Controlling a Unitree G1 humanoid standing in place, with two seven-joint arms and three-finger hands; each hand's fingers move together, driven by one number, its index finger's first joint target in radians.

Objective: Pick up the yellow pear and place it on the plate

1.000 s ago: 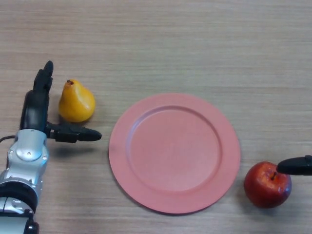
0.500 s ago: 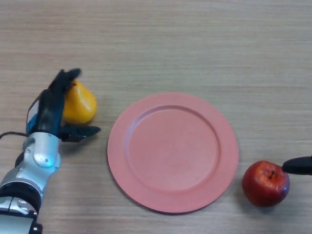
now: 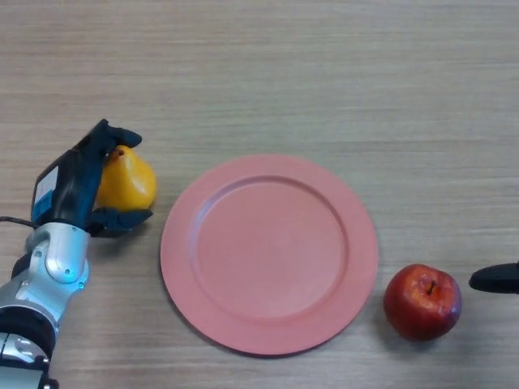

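The yellow pear (image 3: pixel 130 180) stands on the wooden table left of the pink plate (image 3: pixel 269 253). My left hand (image 3: pixel 77 182) is against the pear's left side, its fingers curled over the top by the stem and its thumb (image 3: pixel 122 219) hooked under the near side. The pear still seems to rest on the table. The plate lies flat at the centre with nothing on it. Of my right hand (image 3: pixel 496 279) only a black tip shows at the right edge, a little right of the red apple.
A red apple (image 3: pixel 422 301) sits on the table to the plate's lower right, close to its rim. The wooden tabletop (image 3: pixel 324 73) stretches across the whole view.
My left hand's fingers have curled over the pear's top and the thumb has closed in beneath it. The view has shifted, so plate and apple appear further left; the right hand's tip now sits off the apple.
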